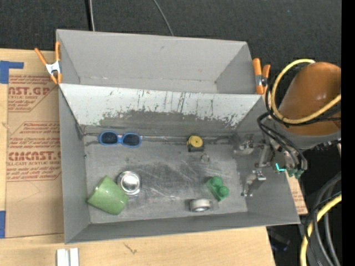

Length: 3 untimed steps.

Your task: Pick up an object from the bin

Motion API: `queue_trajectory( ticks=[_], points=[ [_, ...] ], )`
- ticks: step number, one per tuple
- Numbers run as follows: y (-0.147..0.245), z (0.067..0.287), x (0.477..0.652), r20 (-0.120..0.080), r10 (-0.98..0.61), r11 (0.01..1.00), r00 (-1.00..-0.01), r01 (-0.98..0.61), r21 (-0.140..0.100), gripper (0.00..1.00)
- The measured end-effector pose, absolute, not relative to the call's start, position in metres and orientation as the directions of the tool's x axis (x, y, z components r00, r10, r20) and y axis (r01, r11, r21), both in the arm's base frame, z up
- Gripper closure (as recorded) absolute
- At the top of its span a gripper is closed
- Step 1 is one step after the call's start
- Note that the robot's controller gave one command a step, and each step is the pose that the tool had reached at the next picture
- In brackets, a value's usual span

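Observation:
My gripper (pixel 247 169) hangs over the bin's right slope, its two fingers spread apart, open, with nothing between them. Closest to it, just to the left on the bin floor, lies a small green lumpy toy (pixel 217 187). A little silver round cap (pixel 200 205) rests near the front wall below that toy. A small yellow round thing (pixel 194 143) sits by the back wall, left of and above the gripper.
Blue sunglasses (pixel 120 139) lie along the back wall at the left. In the front left corner a light green cup (pixel 107 196) lies on its side, with a shiny silver can (pixel 129 183) against it. The arm with its orange cover and cables stands at the right.

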State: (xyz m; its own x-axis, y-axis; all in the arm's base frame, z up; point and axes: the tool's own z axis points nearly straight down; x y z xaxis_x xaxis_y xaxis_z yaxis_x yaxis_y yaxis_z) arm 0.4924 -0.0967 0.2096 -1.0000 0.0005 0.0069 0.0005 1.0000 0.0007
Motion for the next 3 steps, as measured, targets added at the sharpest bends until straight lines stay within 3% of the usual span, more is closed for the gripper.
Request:
queue_trajectory(
  ticks=[1, 2, 3],
  points=[
    [-0.089, 0.079, 0.49, -0.003, -0.226, 0.974, -0.974, -0.226, 0.0, 0.0],
    [-0.089, 0.081, 0.49, -0.001, -0.225, 0.974, -0.974, -0.225, 0.0, 1.0],
    [-0.1, 0.225, 0.497, -0.009, -0.229, 0.973, -0.973, -0.229, -0.004, 1.0]
  ],
)
